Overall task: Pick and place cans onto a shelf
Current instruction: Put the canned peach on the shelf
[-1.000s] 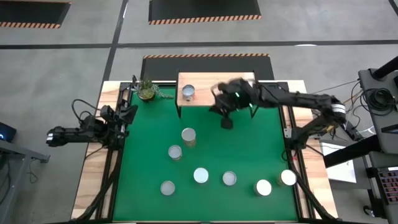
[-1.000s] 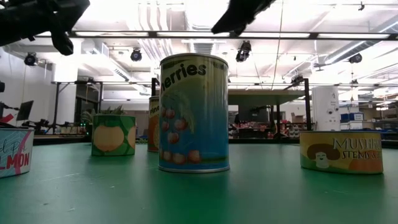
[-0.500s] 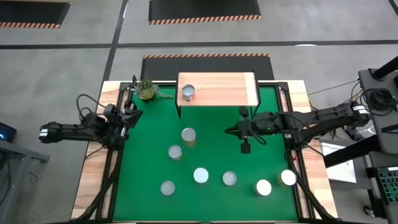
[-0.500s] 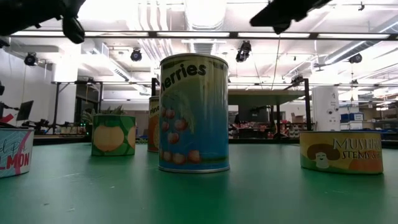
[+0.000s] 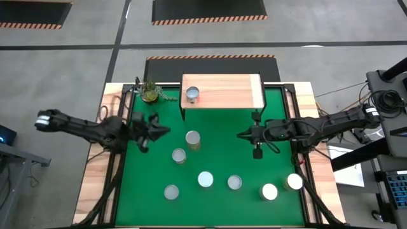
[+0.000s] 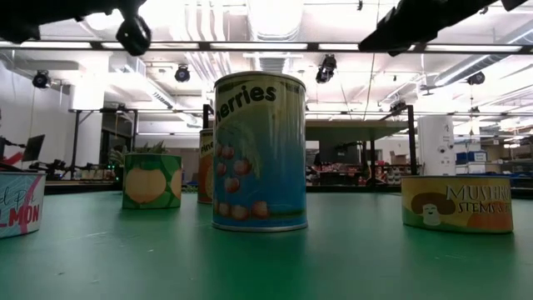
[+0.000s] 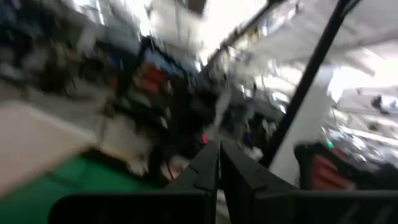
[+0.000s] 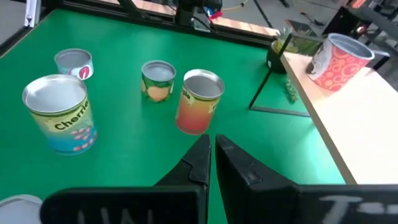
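The wood-topped shelf (image 5: 221, 91) stands at the table's far edge, with one can (image 5: 192, 95) standing on its left part; that red-patterned can also shows in the right wrist view (image 8: 339, 57). Several cans stand upright on the green table, among them an orange one (image 5: 193, 138), a green one (image 5: 179, 155) and a Cherries can (image 6: 259, 152). My left gripper (image 5: 159, 130) is shut and empty, in the air left of the orange can. My right gripper (image 5: 245, 135) is shut and empty, in the air in front of the shelf's right part.
A small potted plant (image 5: 151, 93) stands left of the shelf. Black frame bars run along the table's left and right sides. Bare green surface (image 5: 222, 146) lies between the orange can and my right gripper and in front of the shelf.
My right gripper has drawn back from the shelf's front edge toward the near right and now hangs over the table. My left gripper has swung from the table's left edge toward the middle, nearer the orange can. No can has moved.
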